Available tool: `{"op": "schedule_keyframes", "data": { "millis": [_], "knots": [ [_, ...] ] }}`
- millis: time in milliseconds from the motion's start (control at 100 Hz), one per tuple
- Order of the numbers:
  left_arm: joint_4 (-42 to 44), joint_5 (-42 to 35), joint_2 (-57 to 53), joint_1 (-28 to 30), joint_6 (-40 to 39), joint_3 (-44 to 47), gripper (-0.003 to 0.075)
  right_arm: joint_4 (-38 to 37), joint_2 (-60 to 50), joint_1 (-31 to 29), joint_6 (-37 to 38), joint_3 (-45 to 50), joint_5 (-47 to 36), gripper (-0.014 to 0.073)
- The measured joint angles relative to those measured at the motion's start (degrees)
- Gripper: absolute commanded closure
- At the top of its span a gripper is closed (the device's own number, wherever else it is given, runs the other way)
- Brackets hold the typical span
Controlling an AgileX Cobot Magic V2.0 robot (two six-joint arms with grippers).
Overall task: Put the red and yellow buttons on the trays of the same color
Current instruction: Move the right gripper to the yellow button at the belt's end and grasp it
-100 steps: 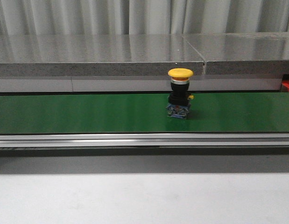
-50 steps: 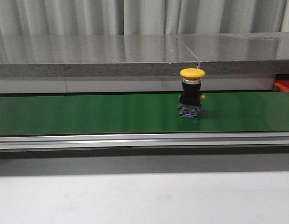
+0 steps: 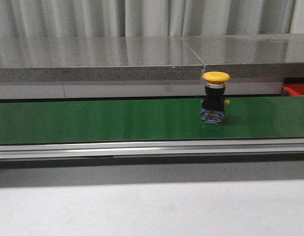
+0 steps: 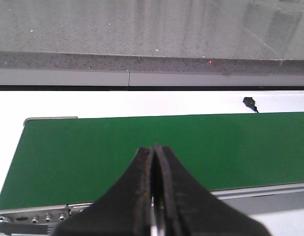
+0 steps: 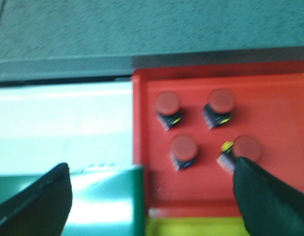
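Yellow button on the belt, four red buttons in the red tray

The yellow button (image 3: 215,98) is stood upright on the green conveyor belt (image 3: 93,120). The left end effector (image 4: 154,196) is closed on nothing; the right end effector (image 5: 152,196) is spread wide above the red tray (image 5: 284,113), where four red buttons (image 5: 183,147) are seen.

I count one yellow button (image 3: 215,97) standing on the single green belt (image 3: 102,119). Four red buttons (image 5: 168,109) (image 5: 220,107) (image 5: 183,151) (image 5: 243,152) sit in the one red tray (image 5: 284,118) that I can see, two in each row. A strip of one yellow tray (image 5: 191,227) shows beside it. Two tools are in view: the left tool (image 4: 154,162) and the right tool (image 5: 152,196).
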Motion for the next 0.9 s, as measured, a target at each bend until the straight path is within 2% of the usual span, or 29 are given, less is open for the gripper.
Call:
{"op": "schedule_keyframes", "data": {
  "millis": [210, 410, 600, 900],
  "knots": [
    [0.0, 0.0, 0.0, 0.0, 0.0, 0.0, 0.0739, 0.1, -11.9, 6.6, -0.5, 17.7, -3.2, -0.006],
    [0.0, 0.0, 0.0, 0.0, 0.0, 0.0, 0.0739, 0.0, -15.4, 12.0, -1.6, 28.7, -3.9, -0.006],
    [0.0, 0.0, 0.0, 0.0, 0.0, 0.0, 0.0739, -1.0, -15.4, 16.6, -3.4, 33.3, -4.7, -0.006],
    [0.0, 0.0, 0.0, 0.0, 0.0, 0.0, 0.0739, -1.2, -11.7, 24.8, -6.0, 33.7, -9.0, -0.006]
  ]
}}
